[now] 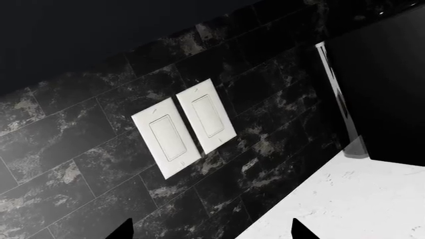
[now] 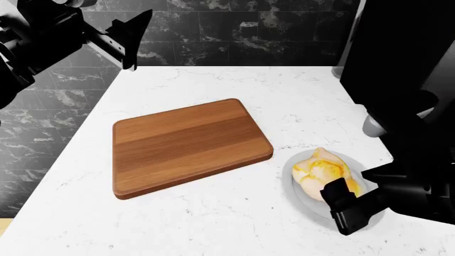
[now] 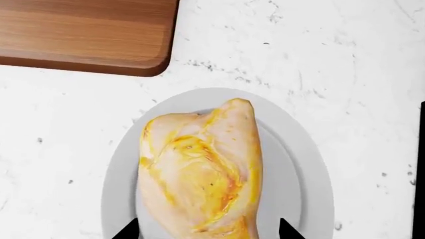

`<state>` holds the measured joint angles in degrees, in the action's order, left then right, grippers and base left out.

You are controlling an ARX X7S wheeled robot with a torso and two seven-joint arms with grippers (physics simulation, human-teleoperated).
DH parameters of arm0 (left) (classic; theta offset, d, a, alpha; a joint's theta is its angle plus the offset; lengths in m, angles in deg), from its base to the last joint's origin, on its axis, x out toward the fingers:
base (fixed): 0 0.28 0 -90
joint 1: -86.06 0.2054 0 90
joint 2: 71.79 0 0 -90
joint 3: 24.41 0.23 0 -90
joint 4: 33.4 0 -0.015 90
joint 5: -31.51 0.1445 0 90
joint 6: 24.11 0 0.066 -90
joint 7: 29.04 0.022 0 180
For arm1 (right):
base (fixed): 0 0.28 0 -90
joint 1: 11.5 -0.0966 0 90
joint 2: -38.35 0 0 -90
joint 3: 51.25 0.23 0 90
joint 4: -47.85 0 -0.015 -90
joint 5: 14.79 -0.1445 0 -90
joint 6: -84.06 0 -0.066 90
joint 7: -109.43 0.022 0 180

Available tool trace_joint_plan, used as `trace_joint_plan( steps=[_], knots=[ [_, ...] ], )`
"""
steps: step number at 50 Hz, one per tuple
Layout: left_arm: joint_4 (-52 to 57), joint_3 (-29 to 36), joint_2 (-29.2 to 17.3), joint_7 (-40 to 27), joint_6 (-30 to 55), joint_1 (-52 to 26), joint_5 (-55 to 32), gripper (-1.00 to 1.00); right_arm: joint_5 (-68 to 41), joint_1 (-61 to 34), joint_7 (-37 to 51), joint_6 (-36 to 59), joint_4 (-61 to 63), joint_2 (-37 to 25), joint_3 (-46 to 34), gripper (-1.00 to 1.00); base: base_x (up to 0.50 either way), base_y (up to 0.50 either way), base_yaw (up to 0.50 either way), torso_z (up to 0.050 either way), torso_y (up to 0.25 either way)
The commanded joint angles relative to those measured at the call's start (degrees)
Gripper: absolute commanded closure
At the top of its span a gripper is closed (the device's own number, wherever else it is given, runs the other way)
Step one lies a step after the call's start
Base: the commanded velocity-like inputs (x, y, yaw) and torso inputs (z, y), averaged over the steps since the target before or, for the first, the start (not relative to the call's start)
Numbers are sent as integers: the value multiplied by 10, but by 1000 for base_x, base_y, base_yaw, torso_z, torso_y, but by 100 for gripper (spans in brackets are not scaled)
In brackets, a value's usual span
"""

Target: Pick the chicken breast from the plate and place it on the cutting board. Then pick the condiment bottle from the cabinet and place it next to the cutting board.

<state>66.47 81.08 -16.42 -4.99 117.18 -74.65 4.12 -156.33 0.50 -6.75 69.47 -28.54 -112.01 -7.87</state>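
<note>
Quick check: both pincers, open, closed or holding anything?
Left pincer: open, empty, raised near the wall.
Right pincer: open, straddling the chicken breast, not gripping yet.

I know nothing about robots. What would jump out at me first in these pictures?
Probably the glossy yellow chicken breast lying on a small pale plate on the white counter, with the right gripper poised over it, fingers apart on either side. Next, the reddish-brown cutting board lying bare beside the plate. The left gripper is raised toward a dark tiled wall with two white switches.
</note>
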Motion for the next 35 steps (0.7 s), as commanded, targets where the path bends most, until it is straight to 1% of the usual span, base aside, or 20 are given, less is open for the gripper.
trace_joint_plan(
  steps=[1,22,35],
  knots=[
    [-1,1,0,-1,-1,-1,0,-100,9,4,-8,-1,-2,0,0,-100,0,0,0,0,0],
    [-1,1,-3,-2,-2,3,-3,-100,28,12,-25,-1,-6,6,-1,-100,0,0,0,0,0],
    [-7,3,-3,-3,-5,2,-3,-100,52,20,-46,6,-24,26,-2,-100,0,0,0,0,0]
  ],
)
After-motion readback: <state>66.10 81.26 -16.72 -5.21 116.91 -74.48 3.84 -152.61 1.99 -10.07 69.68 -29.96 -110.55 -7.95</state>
